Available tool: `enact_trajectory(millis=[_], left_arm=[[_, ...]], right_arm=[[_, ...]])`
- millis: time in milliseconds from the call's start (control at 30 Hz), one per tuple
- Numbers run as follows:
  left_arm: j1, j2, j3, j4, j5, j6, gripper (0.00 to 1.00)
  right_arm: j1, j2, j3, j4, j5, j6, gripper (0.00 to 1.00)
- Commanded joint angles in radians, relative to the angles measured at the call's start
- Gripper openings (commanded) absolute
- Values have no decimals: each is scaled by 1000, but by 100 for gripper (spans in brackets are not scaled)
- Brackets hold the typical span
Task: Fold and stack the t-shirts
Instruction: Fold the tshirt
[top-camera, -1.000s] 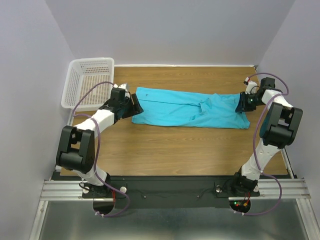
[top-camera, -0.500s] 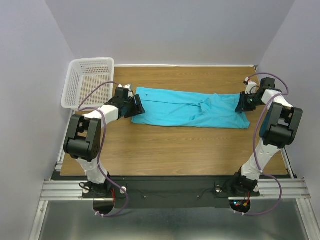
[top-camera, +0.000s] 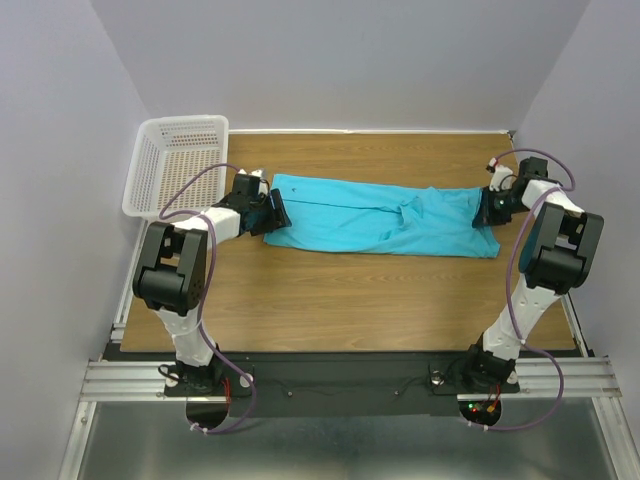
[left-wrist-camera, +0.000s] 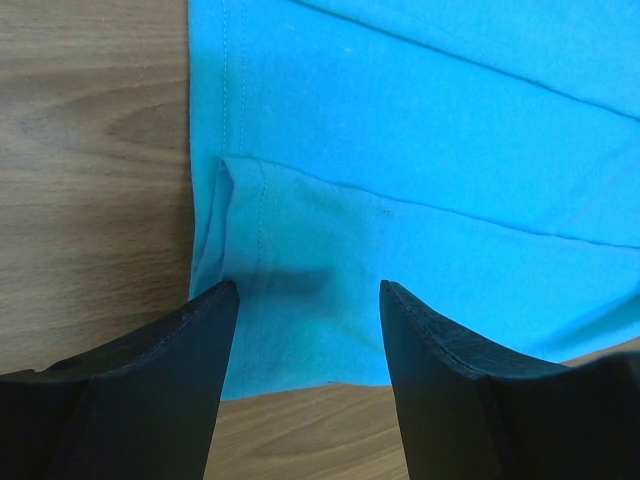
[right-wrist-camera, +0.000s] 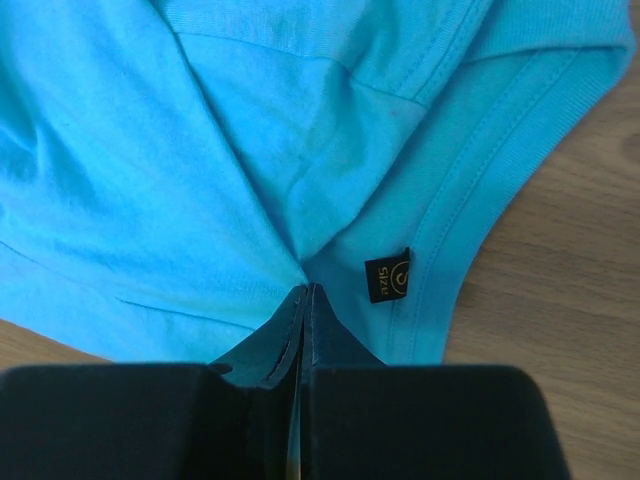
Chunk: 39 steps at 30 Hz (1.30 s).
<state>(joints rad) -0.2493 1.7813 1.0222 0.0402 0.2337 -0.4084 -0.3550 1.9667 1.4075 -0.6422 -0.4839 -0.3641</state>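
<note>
Top external view puts the white mesh basket (top-camera: 180, 165) at the far-left corner of the wooden surface (top-camera: 350, 290). Just right of it, my left gripper (top-camera: 272, 212) sits at the left end of the turquoise t-shirt (top-camera: 370, 215), which lies as a long folded band across the middle. Its fingers (left-wrist-camera: 180, 370) are spread apart, straddling a doubled-over hem corner without clamping it. At the right end, my right gripper (top-camera: 487, 208) is closed, pinching gathered cloth beside the collar and its black size label (right-wrist-camera: 387, 274).
</note>
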Motion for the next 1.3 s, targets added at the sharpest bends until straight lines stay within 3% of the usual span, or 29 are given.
enact_trajectory(millis=[0, 300, 367, 500, 600, 733, 1033, 1267], left_arm=[[-4, 18, 29, -19, -30, -4, 70], [-2, 14, 30, -26, -36, -6, 70], [-2, -5, 29, -19, -30, -1, 71], [-4, -65, 22, 0, -17, 6, 71], [-4, -120, 39, 10, -13, 16, 72], [-4, -166, 71, 9, -14, 43, 73], [-11, -100, 111, -33, -82, 118, 70], [-15, -25, 168, -39, -128, 122, 57]], right_arm=[[-18, -22, -7, 56, 63, 17, 1], [-22, -46, -10, 73, 125, 36, 4], [-22, -58, -13, 73, 110, 34, 19], [-22, -124, -21, 73, 96, 28, 32], [-22, -198, -19, 72, 107, 25, 46], [-24, -287, -41, 72, 81, 21, 55], [-42, -403, -248, 53, -24, -32, 55], [-82, -463, -346, 45, -7, -21, 53]])
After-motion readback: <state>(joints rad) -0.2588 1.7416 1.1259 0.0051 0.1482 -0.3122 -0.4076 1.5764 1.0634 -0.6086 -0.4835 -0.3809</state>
